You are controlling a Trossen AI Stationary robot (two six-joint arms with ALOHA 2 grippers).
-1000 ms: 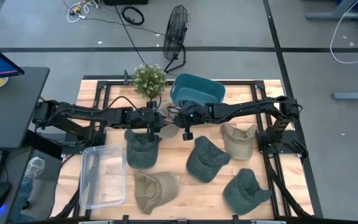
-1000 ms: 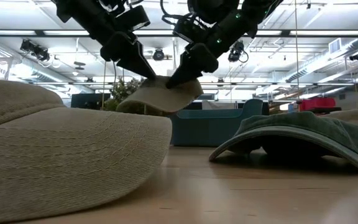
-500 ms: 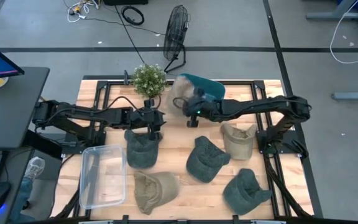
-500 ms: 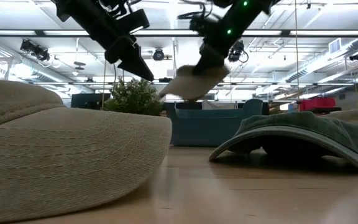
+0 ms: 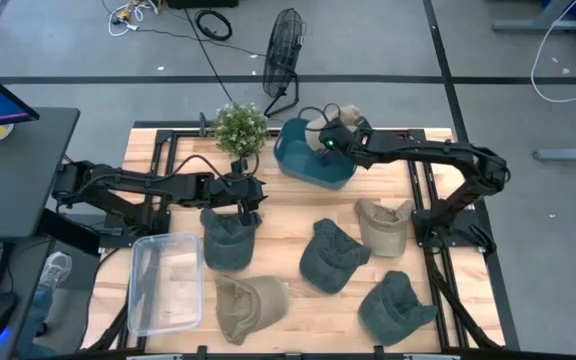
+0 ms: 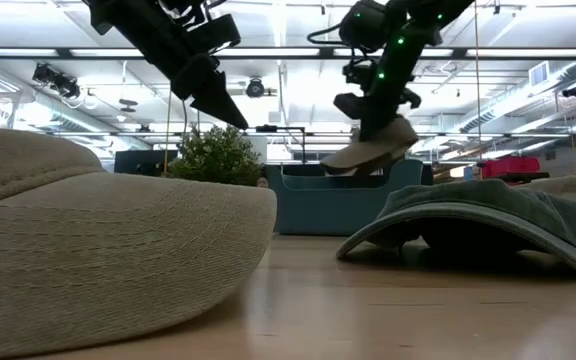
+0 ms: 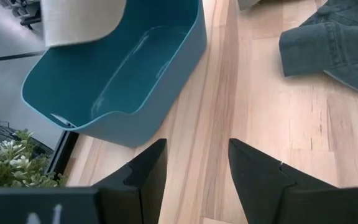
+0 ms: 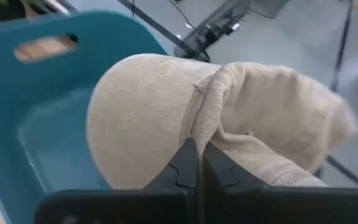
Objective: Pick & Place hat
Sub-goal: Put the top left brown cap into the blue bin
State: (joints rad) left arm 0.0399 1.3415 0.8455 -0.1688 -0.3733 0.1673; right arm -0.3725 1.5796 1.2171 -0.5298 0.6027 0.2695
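A beige hat [image 5: 340, 118] hangs over the teal bin [image 5: 313, 160] at the table's far side, held by my right gripper [image 5: 330, 135]. It also shows in the low view as the beige hat [image 6: 373, 150] and in the right wrist view as the beige hat [image 8: 160, 118] above the teal bin [image 8: 36, 99]. The right gripper [image 8: 197, 165] is shut on it. My left gripper [image 7: 197, 168] is open and holds nothing. It hovers above the table to the left of the bin, as the left gripper [image 5: 248, 195] near a dark green hat [image 5: 228, 240]. My right gripper pinches a raised fold of the beige hat's cloth [image 8: 207, 121] between its two fingers. In the low view the fingers [image 6: 373, 110] come from above, pointing down. The hat hangs below them, lifted clear, over the bin's opening.
Several more hats lie on the table: a beige hat [image 5: 248, 305], a dark hat [image 5: 330, 255], a beige hat [image 5: 383, 225] and two dark hats [image 5: 396, 305]. A clear plastic box [image 5: 166, 283] sits near the left edge. A potted plant [image 5: 239, 127] stands left of the bin.
A second ago both grippers met at the beige hat, above the table between the plant and the bin. The right gripper has since carried it up and toward the far right, over the teal bin. The hat has come away from the left gripper.
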